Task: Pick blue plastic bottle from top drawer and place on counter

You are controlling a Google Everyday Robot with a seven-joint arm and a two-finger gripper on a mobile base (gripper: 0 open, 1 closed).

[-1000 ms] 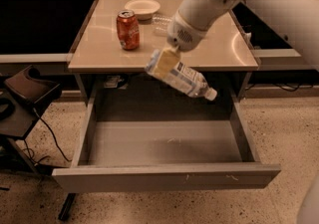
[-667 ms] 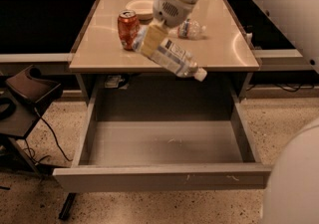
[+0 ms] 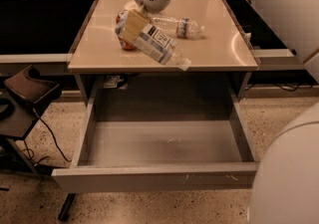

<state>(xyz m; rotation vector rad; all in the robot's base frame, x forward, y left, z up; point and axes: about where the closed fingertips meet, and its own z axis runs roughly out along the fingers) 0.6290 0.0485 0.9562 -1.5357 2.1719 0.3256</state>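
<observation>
Pale bluish-white plastic bottle (image 3: 154, 44): out of the drawer, tilted cap-down over the front of the counter.
Two-finger gripper (image 3: 131, 24): clamped on the bottle's base, above the glossy beige tabletop (image 3: 219, 44).
Wide grey metal top drawer (image 3: 154, 178): open, nothing visible inside.
Done: retrieval.
Left: set down, release.
Nearby: red can (image 3: 123, 44), clear water bottle (image 3: 179, 26).

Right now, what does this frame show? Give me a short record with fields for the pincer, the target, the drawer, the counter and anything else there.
pincer: above the counter's left part, shut on the blue bottle's base end
blue bottle: out of the drawer, tilted, cap end lower and toward the counter's front edge
contact with counter: cannot tell
drawer: pulled open
counter: holds a clear bottle lying on its side and a red can partly hidden behind the blue bottle
task stage: bottle not yet released
</observation>
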